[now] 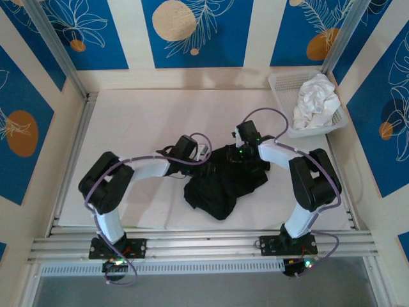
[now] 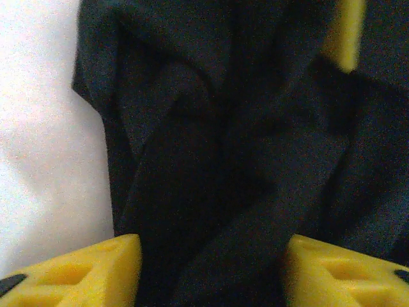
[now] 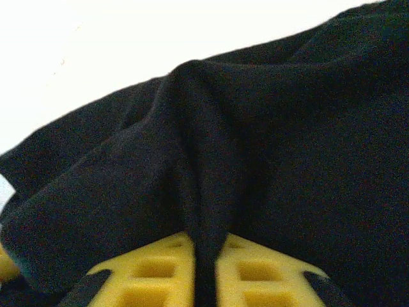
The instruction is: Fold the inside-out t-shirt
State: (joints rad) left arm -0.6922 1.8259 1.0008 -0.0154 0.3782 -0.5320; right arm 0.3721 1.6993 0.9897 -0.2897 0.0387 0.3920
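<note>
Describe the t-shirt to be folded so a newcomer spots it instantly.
On the white table, look at the middle, toward the near edge. The black t-shirt lies crumpled there; the other cloth is white, in a basket at the far right corner.

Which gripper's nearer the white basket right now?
Right. The right gripper is on the t-shirt, down-left of the basket; the left gripper is farther left.

No writing, brand, number or sign can be read.
</note>
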